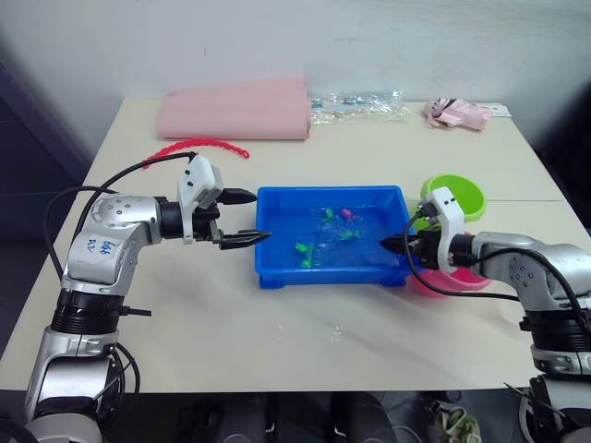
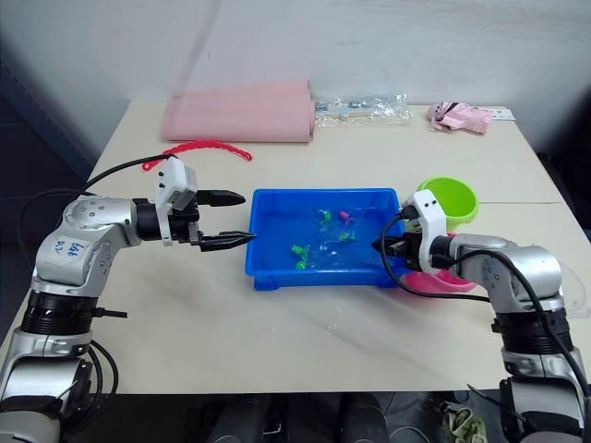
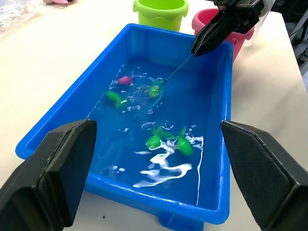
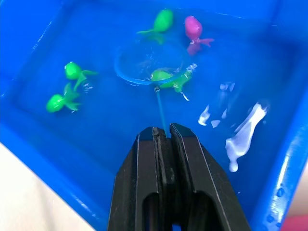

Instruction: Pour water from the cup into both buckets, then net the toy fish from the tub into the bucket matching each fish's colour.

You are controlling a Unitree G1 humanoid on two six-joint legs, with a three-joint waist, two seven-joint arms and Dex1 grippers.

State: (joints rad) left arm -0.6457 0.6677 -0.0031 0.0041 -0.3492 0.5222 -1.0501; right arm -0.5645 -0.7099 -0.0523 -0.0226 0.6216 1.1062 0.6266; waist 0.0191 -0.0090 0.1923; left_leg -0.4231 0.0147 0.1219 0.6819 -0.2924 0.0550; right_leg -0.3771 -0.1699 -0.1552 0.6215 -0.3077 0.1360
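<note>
right now the right gripper [image 4: 163,132] is pinched tight on the thin handle of the net [image 4: 144,65], and the hoop sits down in the water of the blue tub [image 1: 277,277]. a green fish [image 4: 168,79] lies right at the rim of the hoop, half on it and not safely inside. another green fish [image 4: 161,21] and a pink fish [image 4: 193,31] float just past the hoop, and two more green fish [image 4: 62,91] sit together near one side wall. the left gripper [image 1: 242,218] hangs open beside the other end of the tub, holding nothing, its fingers spread wide. the green bucket [image 1: 454,196] and the pink bucket [image 3: 211,21] stand just behind the right gripper's end of the tub, close to each other. i think the fish could slip off the rim if the net comes up too fast or tips, because it is not in the middle of the mesh. the pink fish is so near that the hoop might catch it too, and then a pink one could land in the green bucket. the handle is very thin, so it may twist in the fingers and the hoop could turn over. the buckets are close together, so a small miss could drop the fish in the wrong one, or on the table [image 1: 277,341]. a quick lift could splash water over the tub wall too.
</note>
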